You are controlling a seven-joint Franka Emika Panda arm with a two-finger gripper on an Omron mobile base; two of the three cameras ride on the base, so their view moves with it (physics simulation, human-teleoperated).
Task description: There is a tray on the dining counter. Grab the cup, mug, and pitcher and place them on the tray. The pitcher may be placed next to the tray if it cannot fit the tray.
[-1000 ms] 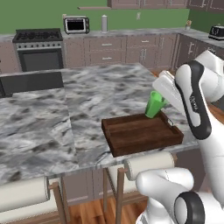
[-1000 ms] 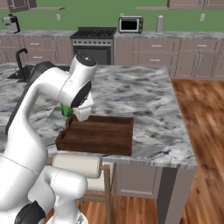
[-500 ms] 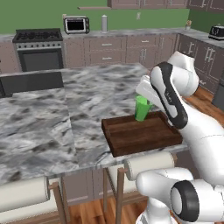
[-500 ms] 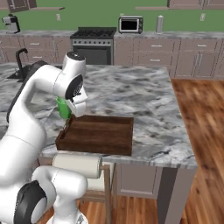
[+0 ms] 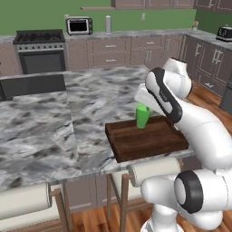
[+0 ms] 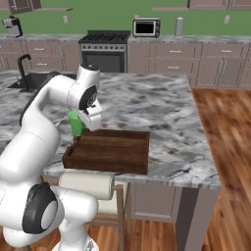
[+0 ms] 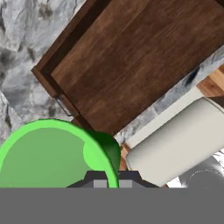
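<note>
Here the gripper (image 7: 109,178) is clenched on the rim of the smooth, tapered green cup (image 5: 143,116), holding it above the dark wooden tray (image 5: 149,138) on the veined marble counter (image 5: 54,136).

- One green cup (image 5: 142,116)
- One dark wooden tray (image 5: 149,138)
- One marble counter (image 5: 54,131)
- One stove (image 6: 104,49)
- One microwave (image 6: 146,27)
- One sink tap (image 6: 22,64)
- Two pale stool seats: (image 5: 154,168) and (image 5: 25,199)
</note>
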